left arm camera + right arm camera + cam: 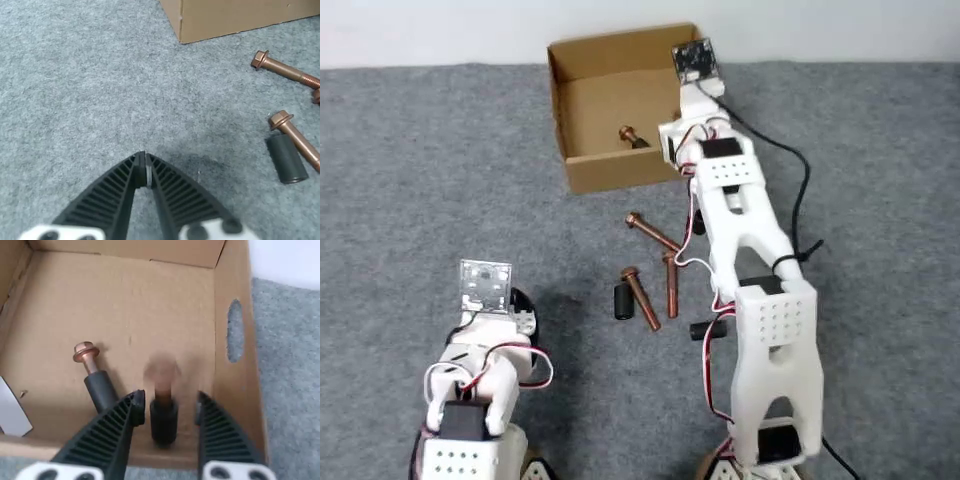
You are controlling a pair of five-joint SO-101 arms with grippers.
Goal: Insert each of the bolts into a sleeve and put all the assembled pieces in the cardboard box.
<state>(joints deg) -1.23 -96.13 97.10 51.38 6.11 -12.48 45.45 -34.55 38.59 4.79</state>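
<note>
Nearest, the left gripper [142, 161] hangs over the grey carpet [75, 75] with its jaws pressed together, holding nothing. To its right lie 3 loose bolts [641, 297] and 3 black sleeves [623, 301], near the cardboard box [610, 172] at the far side. Over that box the right gripper [169, 399] has its jaws well apart. 1 sleeved bolt [163, 416] stands in the gap between them, unclamped, and 1 more assembled piece [97, 382] lies on the box floor to its left.
</note>
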